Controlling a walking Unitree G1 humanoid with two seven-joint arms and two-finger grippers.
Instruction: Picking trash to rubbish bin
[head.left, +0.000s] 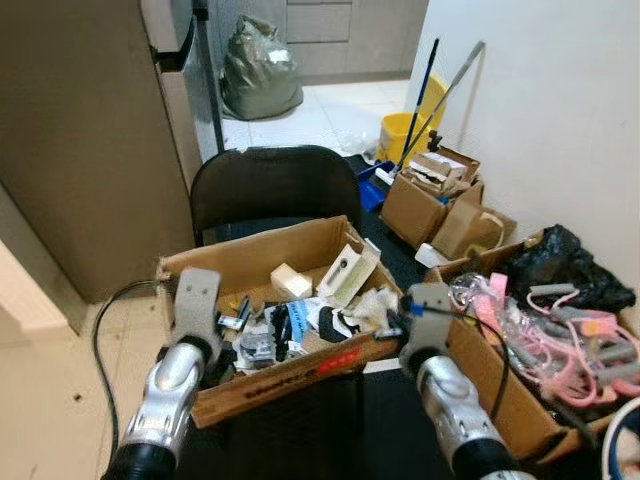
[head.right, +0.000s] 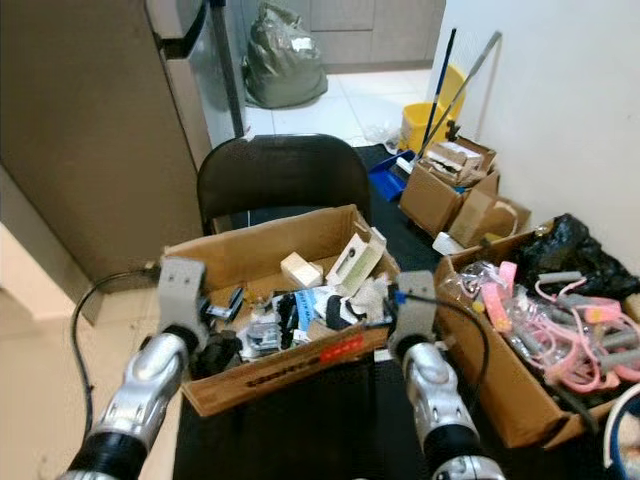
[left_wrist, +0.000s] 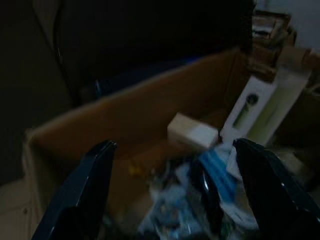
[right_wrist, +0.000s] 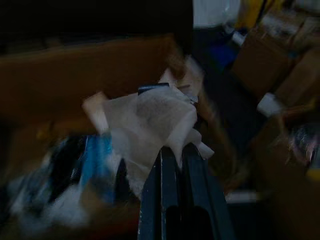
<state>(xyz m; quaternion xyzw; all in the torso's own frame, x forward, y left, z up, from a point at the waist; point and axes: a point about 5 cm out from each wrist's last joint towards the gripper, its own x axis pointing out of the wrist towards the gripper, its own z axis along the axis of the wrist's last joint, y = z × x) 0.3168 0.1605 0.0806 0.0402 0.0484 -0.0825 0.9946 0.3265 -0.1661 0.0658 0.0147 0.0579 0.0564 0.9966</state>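
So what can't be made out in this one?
- Right tool: the dark, blurred right wrist view leaves it unclear whether the shut fingers grip the white paper or only touch it.
- Left tool: open over the cardboard box; the trash below it is a smear.
- Lettering on the box's front: too small in the eye views.
- Both tools in the eye views: hidden behind their own wrists.
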